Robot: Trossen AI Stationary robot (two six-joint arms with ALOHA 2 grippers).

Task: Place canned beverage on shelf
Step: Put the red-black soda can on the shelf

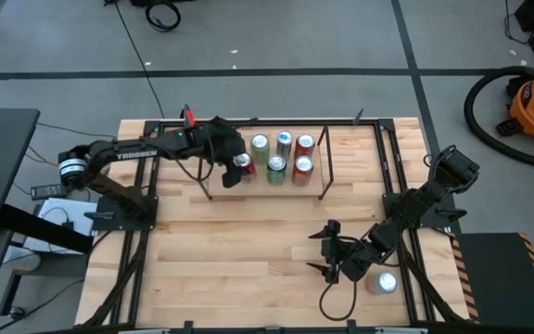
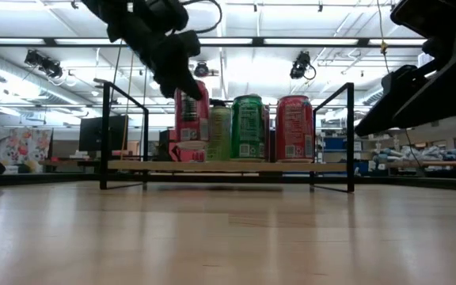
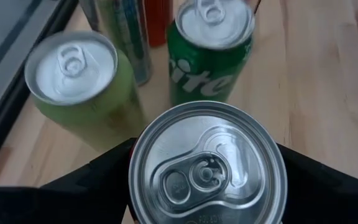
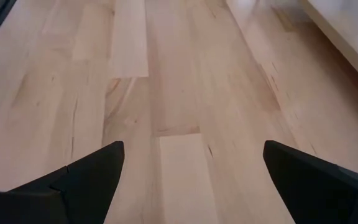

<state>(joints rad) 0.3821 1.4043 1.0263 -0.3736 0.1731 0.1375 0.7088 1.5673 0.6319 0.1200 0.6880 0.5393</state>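
The shelf (image 1: 324, 176) stands at the table's far middle, its wood deck (image 2: 291, 166) carrying several upright cans: a light green one (image 3: 73, 74), a green Sprite can (image 3: 213, 43) and red ones (image 2: 294, 127). My left gripper (image 1: 237, 160) is shut on a red and pink can (image 2: 190, 127) over the shelf's left part, next to the light green can. My right gripper (image 4: 191, 180) waits open over bare wood at the table's near right (image 1: 327, 252). My left gripper pinches the red and pink can between its two fingers (image 3: 98, 177), one on each side of the can's wall just below the top rim (image 3: 143, 186). The fingers slant down from the table's left. The can stands upright; its base is a little above the deck.
Another can (image 1: 385, 283) sits on the table at the near right, beside my right arm. Black frame rods (image 1: 383, 167) run along the table's sides. Bare wood (image 1: 239, 250) spreads across the near middle of the table.
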